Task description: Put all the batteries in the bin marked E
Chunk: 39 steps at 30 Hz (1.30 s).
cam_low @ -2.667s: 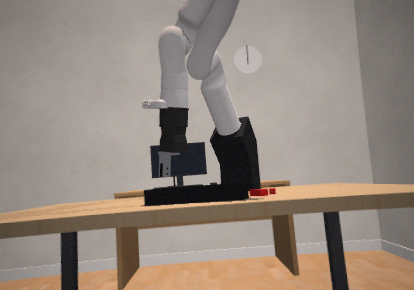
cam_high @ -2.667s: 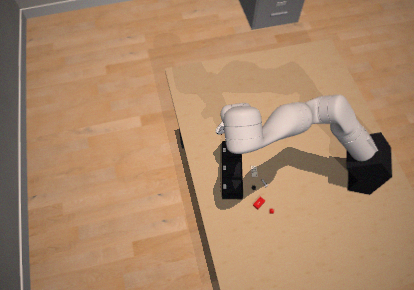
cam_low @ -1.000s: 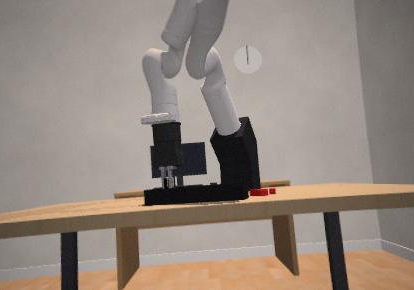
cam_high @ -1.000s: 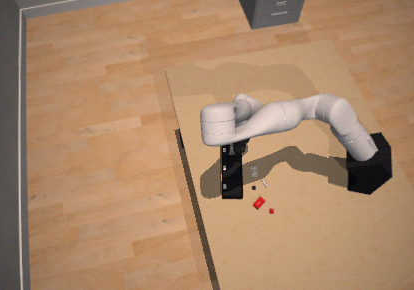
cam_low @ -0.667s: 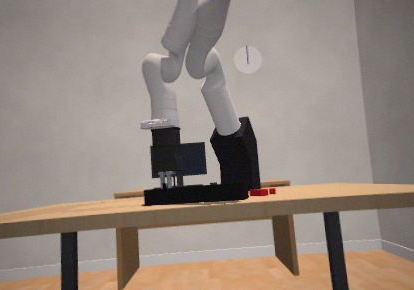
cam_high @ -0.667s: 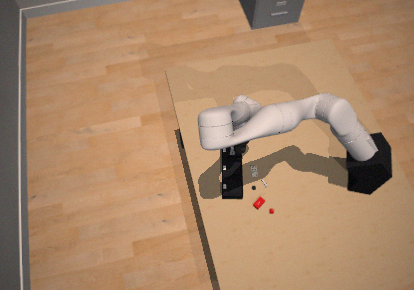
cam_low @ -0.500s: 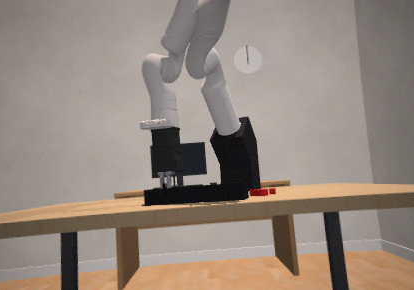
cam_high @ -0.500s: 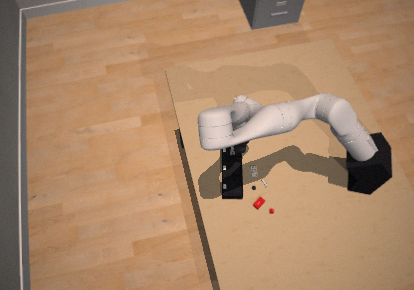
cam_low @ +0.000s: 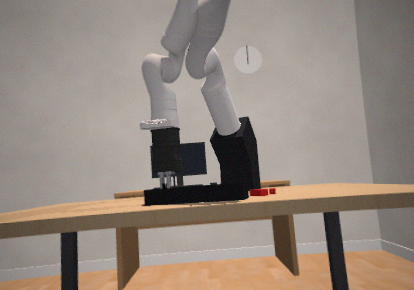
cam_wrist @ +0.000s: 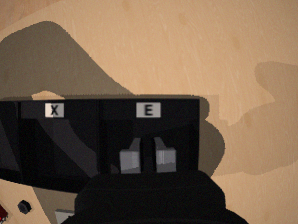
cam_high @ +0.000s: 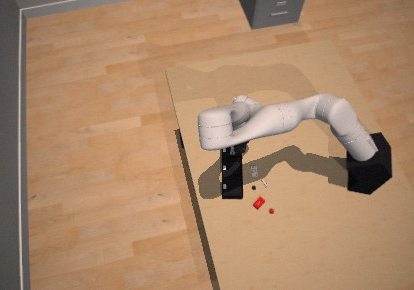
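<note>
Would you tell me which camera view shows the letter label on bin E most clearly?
The wrist view: the E label reads plainly on the bin wall, just above the gripper. In the top view the bins are a dark strip with unreadable marks. The exterior view shows only their black side, no letters.
</note>
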Tool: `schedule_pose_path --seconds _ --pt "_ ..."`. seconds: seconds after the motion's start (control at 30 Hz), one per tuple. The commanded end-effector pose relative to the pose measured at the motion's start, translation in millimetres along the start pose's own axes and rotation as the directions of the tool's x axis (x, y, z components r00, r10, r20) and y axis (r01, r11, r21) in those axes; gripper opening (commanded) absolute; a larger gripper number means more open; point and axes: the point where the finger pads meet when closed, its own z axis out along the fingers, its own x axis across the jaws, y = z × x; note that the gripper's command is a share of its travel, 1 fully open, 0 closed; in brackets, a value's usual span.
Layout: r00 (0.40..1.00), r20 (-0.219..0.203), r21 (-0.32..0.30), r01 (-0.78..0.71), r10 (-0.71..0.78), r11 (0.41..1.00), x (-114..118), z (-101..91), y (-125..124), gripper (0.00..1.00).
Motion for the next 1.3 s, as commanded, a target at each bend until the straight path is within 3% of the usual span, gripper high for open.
schedule_pose_path --seconds 0.0,0.83,1.27 --pt "1.000 0.000 0.001 0.000 0.000 1.000 0 -0.3 0 0.31" --pt "1.000 0.000 0.001 0.000 0.000 1.000 0 -0.3 0 0.31" --pt "1.000 0.000 0.001 -0.001 0.001 1.000 0 -14.9 0 0.31"
